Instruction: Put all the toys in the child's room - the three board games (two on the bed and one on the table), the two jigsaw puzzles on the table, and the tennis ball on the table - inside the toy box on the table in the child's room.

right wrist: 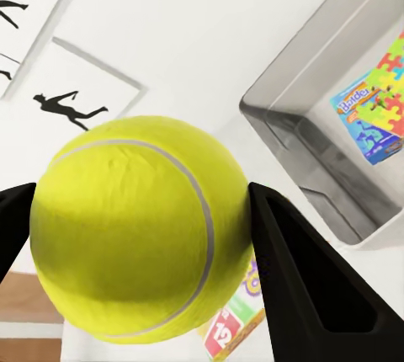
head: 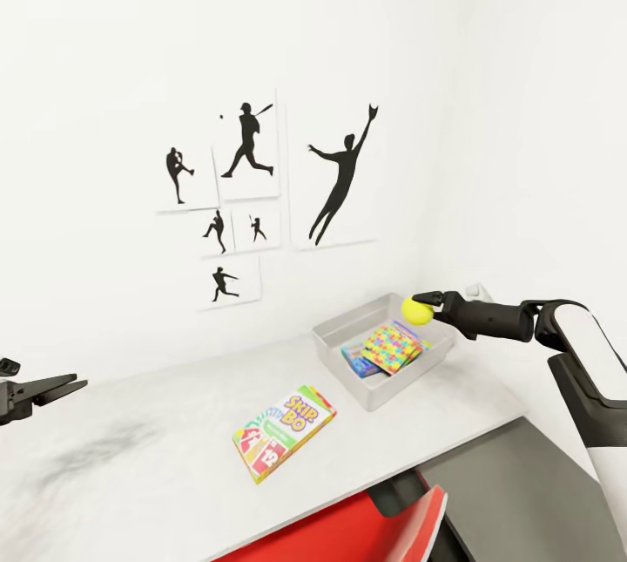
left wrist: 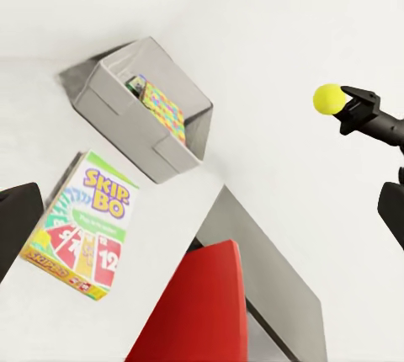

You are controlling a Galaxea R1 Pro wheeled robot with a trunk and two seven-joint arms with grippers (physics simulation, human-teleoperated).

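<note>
Left gripper [head: 52,388] hangs spread and empty at the table's [head: 174,475] far left, Skip-Bo box [head: 285,432] mid-table, while the right gripper [head: 421,308] pinches the tennis ball [head: 415,310] high up and well clear of the toy box, so it's still got to come over and down.

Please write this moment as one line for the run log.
right gripper: shut on tennis ball high up, clear of toy box | left gripper: open | Skip-Bo game: on table

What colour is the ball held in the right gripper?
Yellow-green with a pale curved seam; the tennis ball shows best in the right wrist view.
</note>
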